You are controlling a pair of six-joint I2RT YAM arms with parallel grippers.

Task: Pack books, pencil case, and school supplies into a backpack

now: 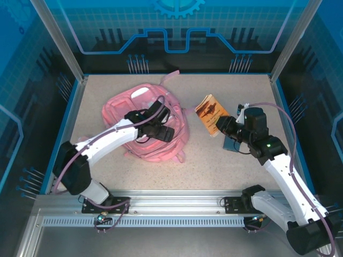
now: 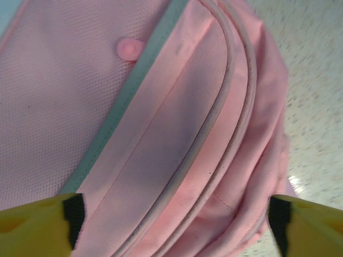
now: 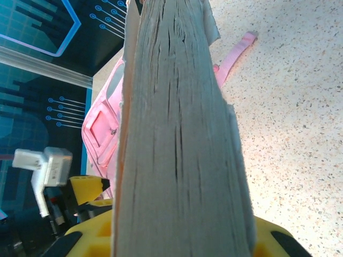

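The pink backpack (image 1: 138, 107) lies flat at the table's centre left. My left gripper (image 1: 163, 131) hovers low over its right half, open. Its yellow fingers (image 2: 37, 227) stand wide apart, and the backpack's pink piping and seams (image 2: 177, 134) lie between them. My right gripper (image 1: 225, 127) is shut on a tan-orange book (image 1: 210, 111), held just right of the backpack. In the right wrist view the book's grey page edges (image 3: 182, 134) rise from my right gripper (image 3: 182, 243). The backpack (image 3: 99, 134) lies beyond it on the left.
A dark teal flat piece (image 1: 231, 144) lies on the speckled table (image 1: 225, 168) under my right arm. A pink strap (image 3: 236, 53) trails from the backpack across the tabletop. Blue-rimmed walls enclose the table on three sides.
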